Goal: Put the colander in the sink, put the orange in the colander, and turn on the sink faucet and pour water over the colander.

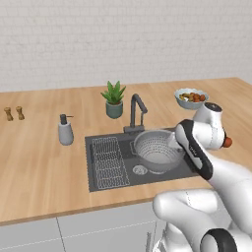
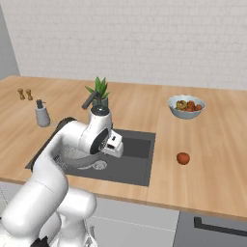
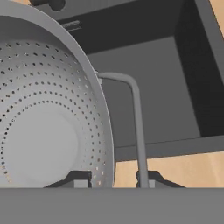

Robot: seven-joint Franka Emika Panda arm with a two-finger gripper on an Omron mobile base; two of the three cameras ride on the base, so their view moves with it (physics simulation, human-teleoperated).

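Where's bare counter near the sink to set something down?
Bare wood lies left of the sink, between the soap pump and the front edge, and right of it around the orange. It is crowded behind: faucet, plant, fruit bowl.

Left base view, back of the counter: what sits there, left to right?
Two small shakers → soap pump → plant pot → faucet → fruit bowl.

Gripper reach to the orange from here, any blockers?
Probably yes. The orange sits alone on bare counter right of the sink, nothing beside it. The tool is at the colander rim, one finger inside, so it must let go and lift clear first.
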